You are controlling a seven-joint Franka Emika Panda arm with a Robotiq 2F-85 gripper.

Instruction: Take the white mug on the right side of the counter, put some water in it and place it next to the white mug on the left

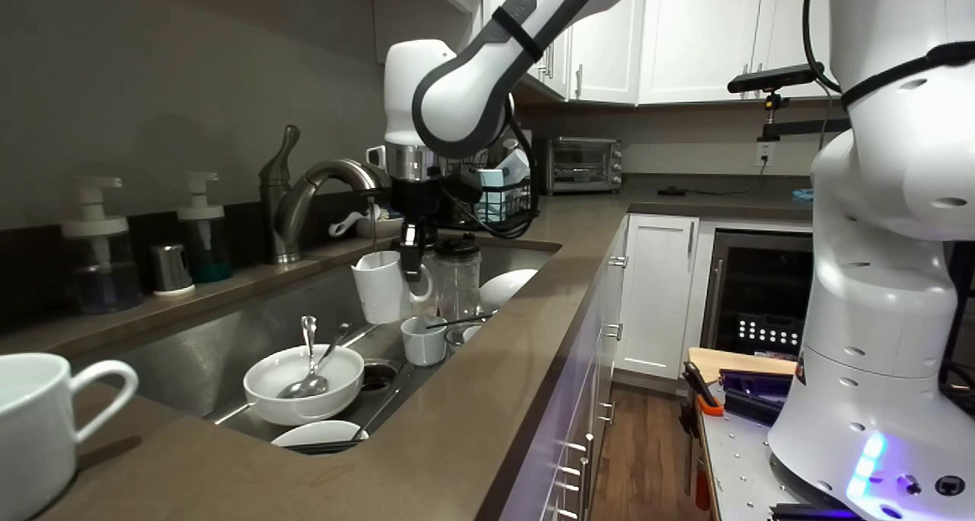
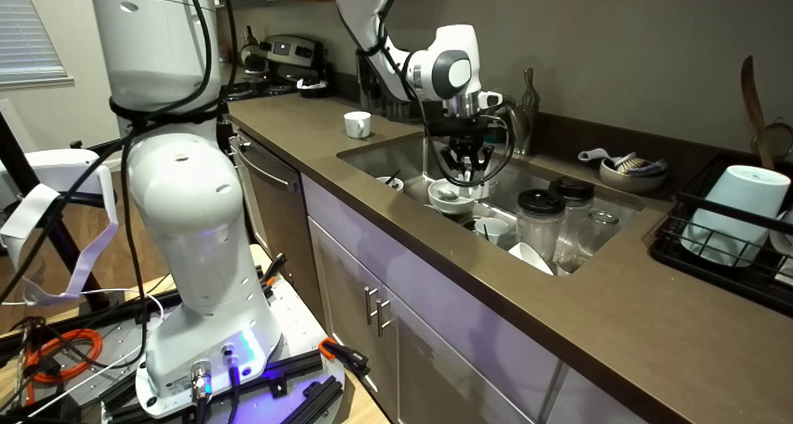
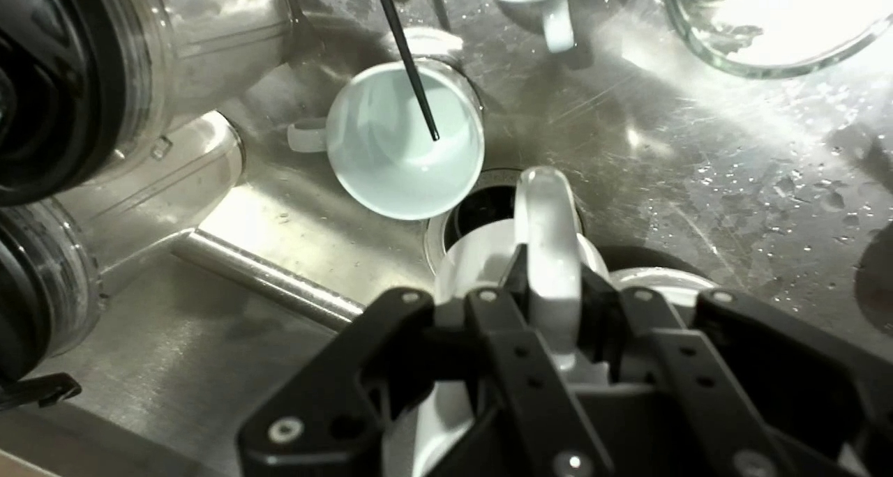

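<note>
My gripper (image 1: pixel 412 266) is shut on the handle of a white mug (image 1: pixel 379 289) and holds it above the sink (image 1: pixel 171 376). The mug is slightly tilted. In an exterior view a thin stream of water (image 1: pixel 373 228) runs from the faucet (image 1: pixel 335 174) down to its mouth; the water level inside is hidden. In the wrist view the handle (image 3: pixel 551 247) sits between the fingers of my gripper (image 3: pixel 554 289), and the mug's body (image 3: pixel 474 257) is partly covered. Another white mug (image 1: pixel 30 429) stands upright on the counter, also seen in an exterior view (image 2: pixel 357 124).
The sink holds a white bowl (image 1: pixel 297 407) with spoons, another mug (image 3: pixel 404 142) with a dark stick in it, and tall jars with black lids (image 2: pixel 541 222). Soap bottles (image 1: pixel 202 235) stand behind the sink. A black dish rack (image 2: pixel 687 266) stands on the counter beyond it.
</note>
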